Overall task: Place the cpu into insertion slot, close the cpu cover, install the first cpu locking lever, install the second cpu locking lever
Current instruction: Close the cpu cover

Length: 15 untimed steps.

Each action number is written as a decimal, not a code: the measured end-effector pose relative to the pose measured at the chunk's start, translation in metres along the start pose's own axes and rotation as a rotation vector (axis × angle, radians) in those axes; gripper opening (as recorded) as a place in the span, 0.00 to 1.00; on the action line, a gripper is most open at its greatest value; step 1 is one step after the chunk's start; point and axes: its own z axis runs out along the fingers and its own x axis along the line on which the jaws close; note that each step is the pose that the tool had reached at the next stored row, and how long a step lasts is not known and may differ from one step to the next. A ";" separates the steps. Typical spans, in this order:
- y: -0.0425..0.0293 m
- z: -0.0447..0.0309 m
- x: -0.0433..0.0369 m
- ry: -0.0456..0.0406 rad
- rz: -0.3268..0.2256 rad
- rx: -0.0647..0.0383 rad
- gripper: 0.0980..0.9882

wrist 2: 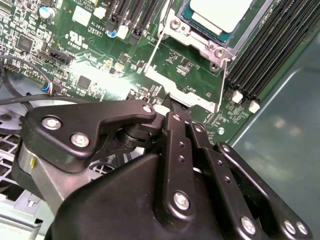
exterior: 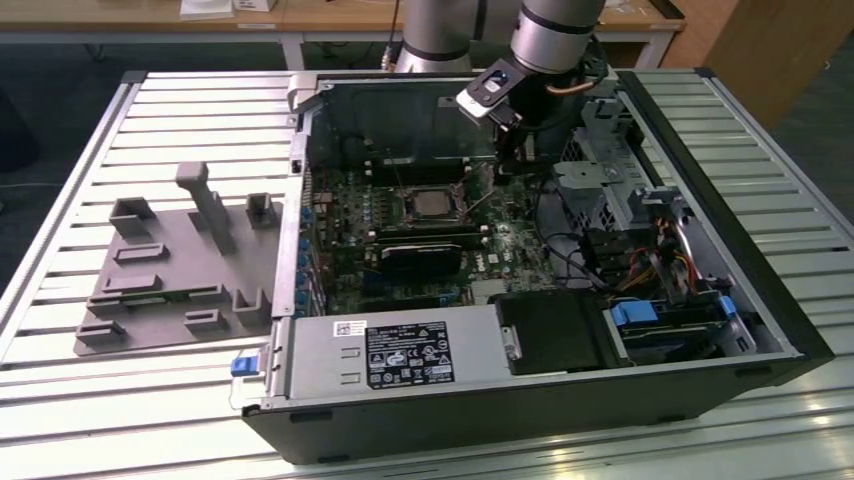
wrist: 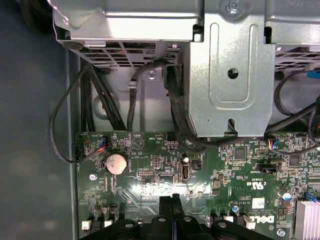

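Standing on a slatted table (exterior: 174,120), the open case (exterior: 534,425) surrounds the gripper (wrist 2: 167,100), closed with nothing visibly held.

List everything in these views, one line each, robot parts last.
computer case: one, black, open, on the slatted table
fixture plate: one, grey, on the table at the exterior view's left of the case
circuit board: one, green, inside the case
cpu: one, silver-grey, framed by the cpu cover
locking levers: two, thin silver, beside the cover
coin cell: one, silver, on the board
power supply: one, silver, inside the case
gripper: one, black, shut, over the board near the cover
arm: one, silver
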 end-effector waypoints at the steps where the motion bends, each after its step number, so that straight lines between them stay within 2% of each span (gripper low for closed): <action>1: 0.0000 0.0000 0.0000 0.0005 0.000 0.000 0.00; 6: -0.0019 0.0002 0.0000 0.0009 0.000 0.000 0.00; 10: -0.0069 0.0007 0.0001 0.0009 0.000 -0.003 0.00; 11: -0.0121 0.0012 0.0003 0.0010 0.000 -0.007 0.00; 15: -0.0231 0.0022 0.0009 0.0012 0.001 -0.018 0.00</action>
